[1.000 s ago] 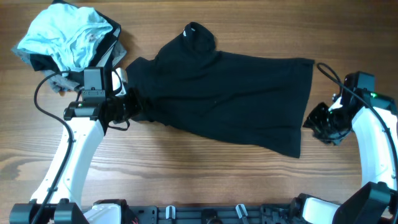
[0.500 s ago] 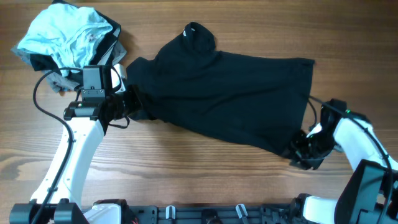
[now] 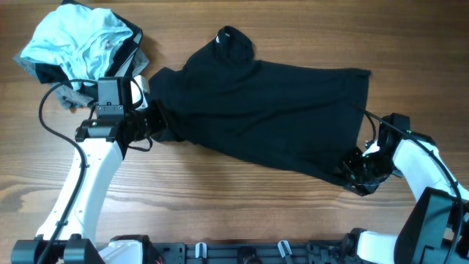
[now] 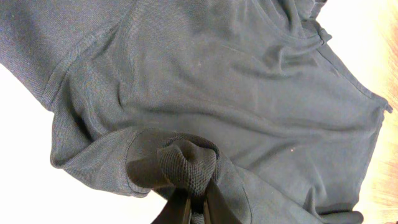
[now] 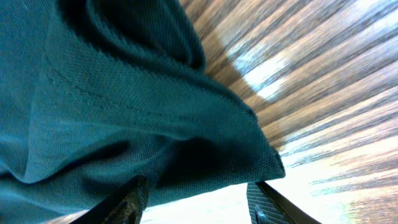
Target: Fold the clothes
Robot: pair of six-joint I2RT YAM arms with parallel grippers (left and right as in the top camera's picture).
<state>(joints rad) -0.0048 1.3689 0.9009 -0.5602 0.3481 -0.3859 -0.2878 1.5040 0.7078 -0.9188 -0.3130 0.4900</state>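
The black shirt (image 3: 271, 110) lies spread across the middle of the wooden table, collar with a small white tag at the back. My left gripper (image 3: 150, 125) is shut on a bunched fold of the shirt's left edge; in the left wrist view the fabric (image 4: 186, 165) is pinched between the fingers (image 4: 198, 208). My right gripper (image 3: 350, 174) is open at the shirt's front right corner. In the right wrist view the shirt's corner (image 5: 205, 155) lies between the two spread fingers (image 5: 202, 199).
A pile of light-blue and grey garments (image 3: 80, 44) lies at the back left, close behind my left arm. Bare wooden table (image 3: 234, 205) runs along the front. A black cable (image 3: 392, 88) loops near the right arm.
My right gripper moved left and forward from beside the shirt's right edge to its front right corner, then edged slightly closer. The left gripper stayed shut on the fabric.
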